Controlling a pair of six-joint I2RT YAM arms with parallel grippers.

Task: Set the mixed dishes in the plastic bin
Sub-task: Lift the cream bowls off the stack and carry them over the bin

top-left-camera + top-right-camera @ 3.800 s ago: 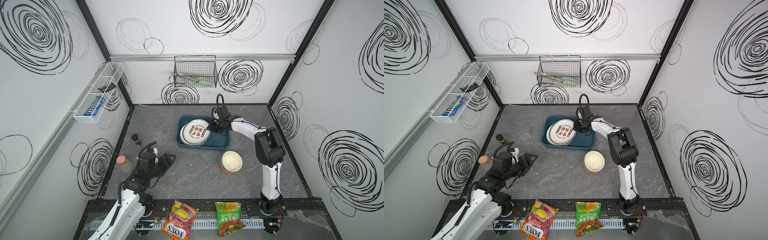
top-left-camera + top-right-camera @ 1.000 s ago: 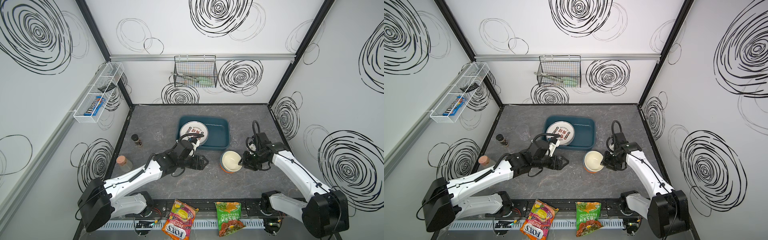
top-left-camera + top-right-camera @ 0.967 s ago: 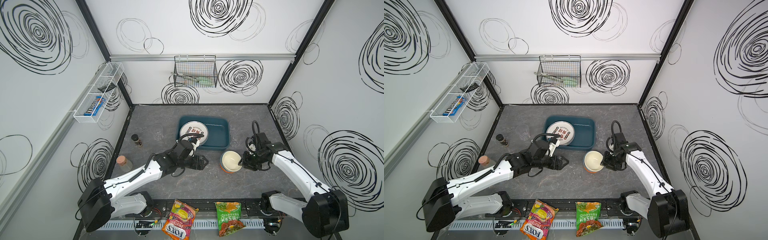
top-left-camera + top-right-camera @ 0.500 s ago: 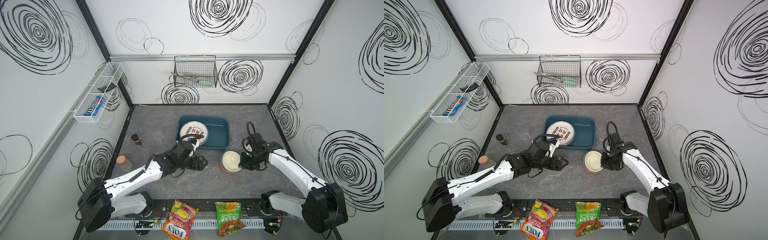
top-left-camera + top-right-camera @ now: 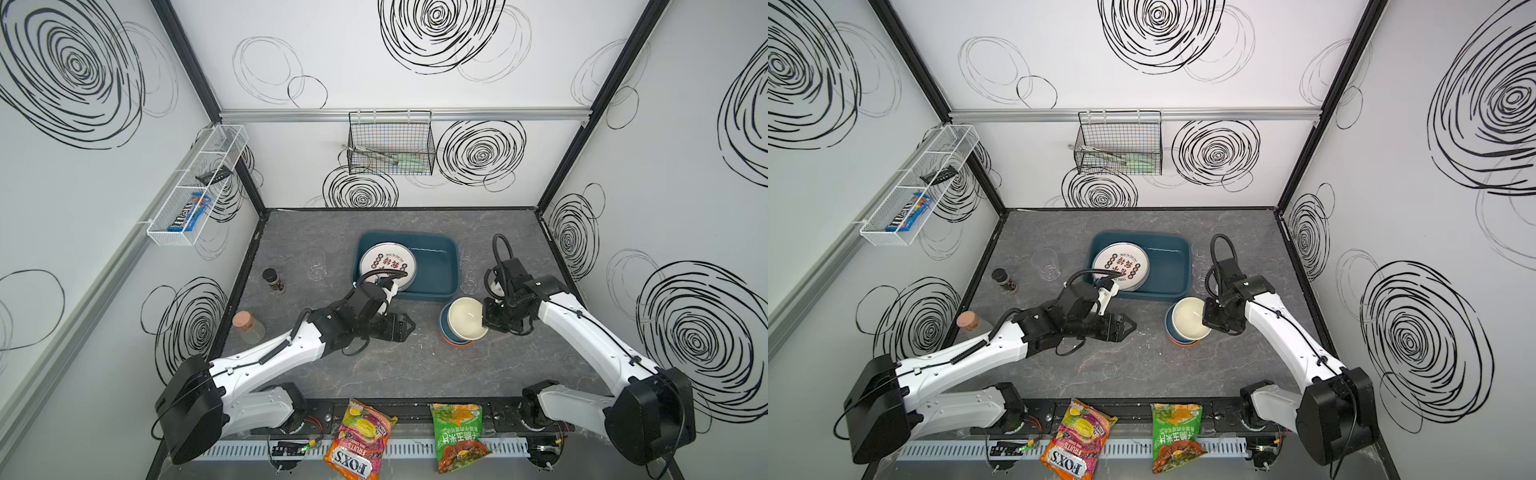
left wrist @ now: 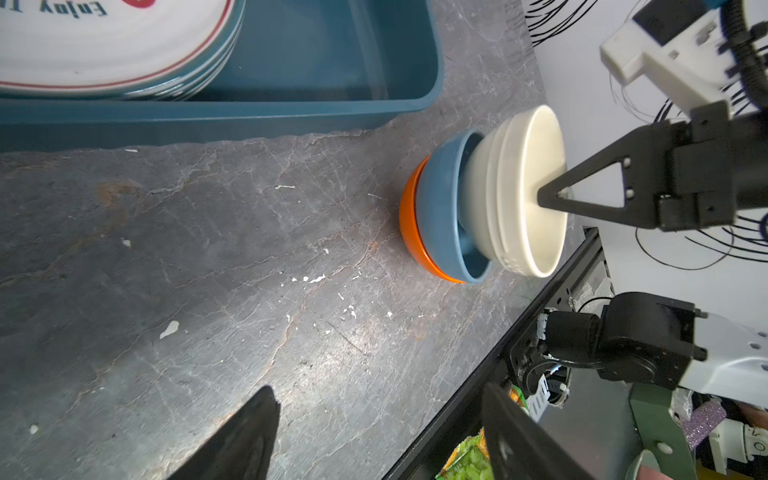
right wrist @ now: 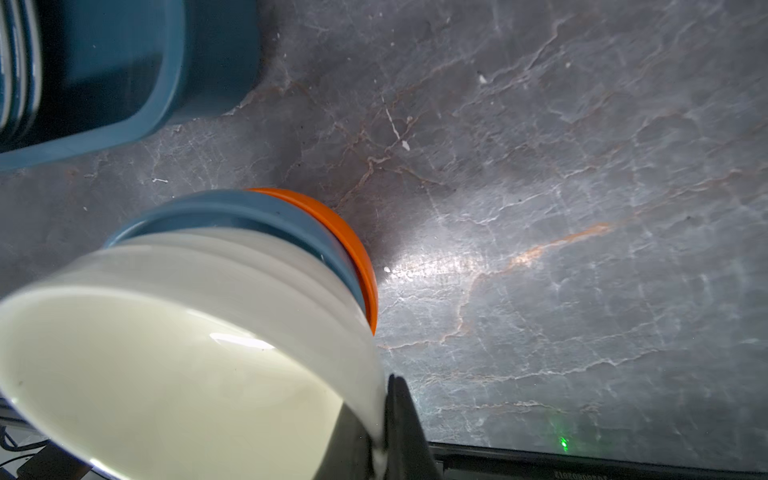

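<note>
The teal plastic bin (image 5: 451, 266) (image 5: 1183, 266) holds a stack of white plates (image 5: 387, 262) (image 5: 1120, 262) at its left end. In front of its right corner stand nested bowls: orange (image 6: 409, 224), blue (image 6: 440, 199), and a cream bowl (image 5: 465, 322) (image 7: 187, 374) on top, tilted and partly raised out of the blue one. My right gripper (image 5: 484, 320) (image 7: 376, 419) is shut on the cream bowl's rim, one finger inside and one outside. Just left of the bowls, my left gripper (image 5: 409, 326) (image 6: 378, 399) hangs open over bare table. Clear cups (image 5: 316, 266) (image 5: 467, 272) stand on either side of the bin.
A dark-capped spice jar (image 5: 273, 279) and a cork-topped jar (image 5: 247, 326) stand by the left wall. Two snack bags (image 5: 359, 436) (image 5: 457, 432) lie over the front rail. A black wire basket (image 5: 390, 143) and a white mesh basket (image 5: 195, 191) hang on the walls.
My right gripper has closed on the cream bowl's rim and moved slightly up, tipping the bowl up out of the blue one. The left arm has barely moved.
</note>
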